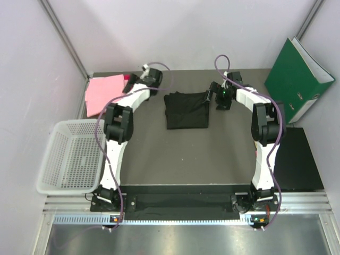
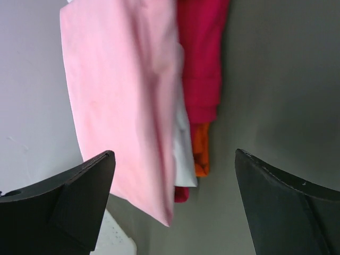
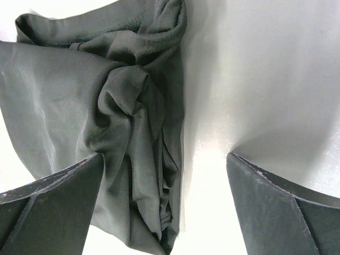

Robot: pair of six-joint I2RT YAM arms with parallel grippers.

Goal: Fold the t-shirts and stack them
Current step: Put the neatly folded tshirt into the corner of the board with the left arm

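A folded black t-shirt [image 1: 186, 110] lies at the table's middle back. In the right wrist view its bunched right edge [image 3: 133, 133] lies under and between my open right gripper [image 3: 164, 196], close to the left finger. That gripper [image 1: 212, 97] sits at the shirt's right edge. A light pink t-shirt [image 1: 103, 93] lies on a stack at the back left, over a darker pink-red t-shirt [image 1: 126, 79]. My left gripper [image 1: 139, 79] hovers just right of this stack, open and empty [image 2: 175, 204]. Its view shows the light pink shirt [image 2: 122, 95] and the pink-red one [image 2: 202, 58].
A white mesh basket [image 1: 71, 156] stands at the left edge. A green binder [image 1: 297, 79] leans at the back right. A black panel [image 1: 295, 159] lies at the right. Orange cloth [image 2: 201, 154] and white cloth [image 2: 183, 156] peek from the pink stack.
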